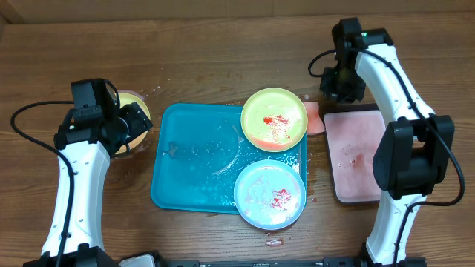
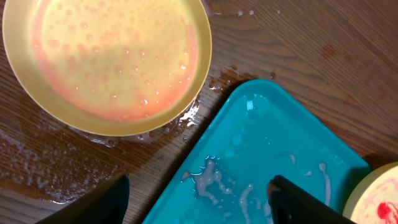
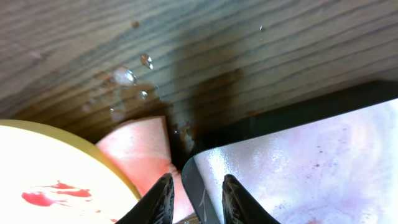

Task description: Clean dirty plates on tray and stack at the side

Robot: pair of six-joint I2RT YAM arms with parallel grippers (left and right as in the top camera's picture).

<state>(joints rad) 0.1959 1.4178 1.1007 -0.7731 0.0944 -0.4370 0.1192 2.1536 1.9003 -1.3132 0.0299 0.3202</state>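
Left hand [image 2: 199,208]: wide apart, empty, near yellow plate [image 2: 112,56] and tray [image 2: 280,143].
Right hand [image 3: 197,186]: narrow gap, over pink tray [image 3: 311,168] corner.

Left claw [image 2: 199,208] gapes wide and empty; right claw [image 3: 196,202] points down, its jaws narrowly parted.

Robot lab bench: wood-grain table [image 1: 215,44], cabled white left arm [image 1: 78,174] and right arm [image 1: 401,81] mounted at edge.
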